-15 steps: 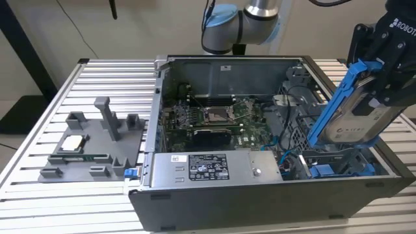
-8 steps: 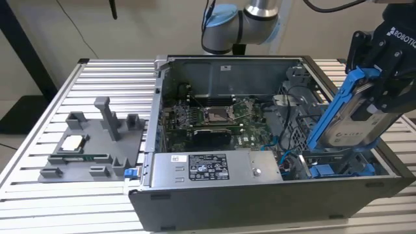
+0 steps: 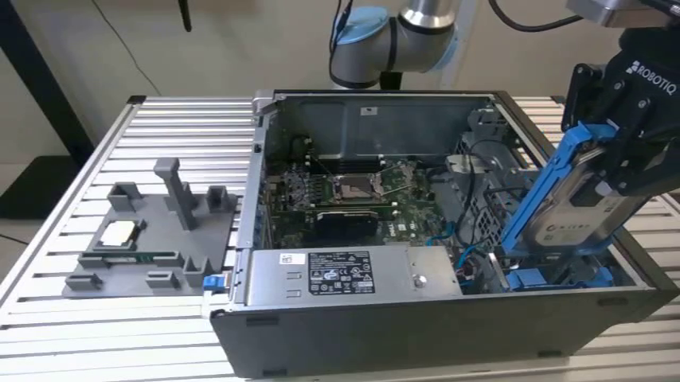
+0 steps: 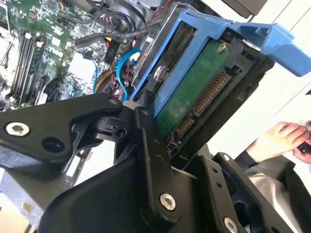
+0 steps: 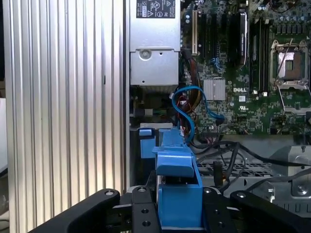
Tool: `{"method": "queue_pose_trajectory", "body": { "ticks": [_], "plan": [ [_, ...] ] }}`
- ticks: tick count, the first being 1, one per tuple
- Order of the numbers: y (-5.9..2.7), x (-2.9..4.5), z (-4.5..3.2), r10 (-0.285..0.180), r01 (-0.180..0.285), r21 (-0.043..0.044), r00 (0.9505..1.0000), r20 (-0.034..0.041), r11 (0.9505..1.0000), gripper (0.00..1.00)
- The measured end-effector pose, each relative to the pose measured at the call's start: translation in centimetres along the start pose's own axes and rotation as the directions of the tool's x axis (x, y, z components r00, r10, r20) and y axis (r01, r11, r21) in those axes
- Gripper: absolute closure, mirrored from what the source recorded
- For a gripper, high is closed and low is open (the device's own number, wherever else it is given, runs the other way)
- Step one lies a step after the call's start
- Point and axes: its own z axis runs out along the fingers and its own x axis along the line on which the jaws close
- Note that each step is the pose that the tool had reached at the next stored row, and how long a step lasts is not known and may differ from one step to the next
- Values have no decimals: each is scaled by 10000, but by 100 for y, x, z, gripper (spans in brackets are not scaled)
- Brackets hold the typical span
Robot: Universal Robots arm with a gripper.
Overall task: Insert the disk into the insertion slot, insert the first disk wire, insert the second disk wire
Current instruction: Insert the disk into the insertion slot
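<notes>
Disk [image 3: 579,223], gripped tilted by the claw [image 3: 611,163], hangs over the computer case's [image 3: 425,334] insertion slot [image 3: 558,277].

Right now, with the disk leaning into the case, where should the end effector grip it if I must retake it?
Take the blue carrier at the raised end of the disk, coming from above the computer case, as the end effector holds it. The disk leans with its lower end down inside, and the connector on its green board is best left clear.
</notes>
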Motion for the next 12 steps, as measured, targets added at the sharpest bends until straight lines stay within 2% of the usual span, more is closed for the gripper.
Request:
{"method": "queue_pose_trajectory", "body": {
  "ticks": [12],
  "plan": [
    [-37, 8, 142, 2, -2, 2, 10000, -1, 10000, 67]
  ]
}}
